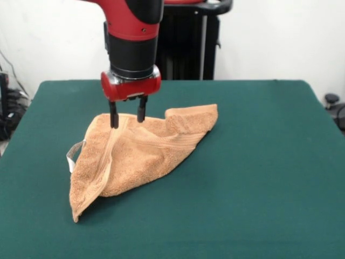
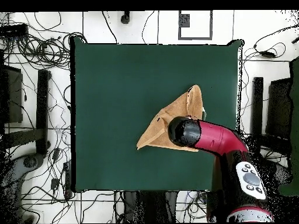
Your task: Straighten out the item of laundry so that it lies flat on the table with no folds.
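1. My end effector [image 1: 128, 120] was fully open, fingers down at the hand towel's [image 1: 143, 154] far edge; nothing gripped.
2. Towel lay folded, roughly triangular w/ white tag [image 1: 74, 155], on green desk [image 1: 259, 178].

The towel [image 1: 143, 156] lies folded over on the green table [image 1: 259, 178], roughly triangular, one woven band running diagonally across its top layer and a small white tag [image 1: 74, 154] sticking out at its left edge. The gripper [image 1: 128, 115] stands above the towel's far edge, fingers spread, tips hovering over the cloth
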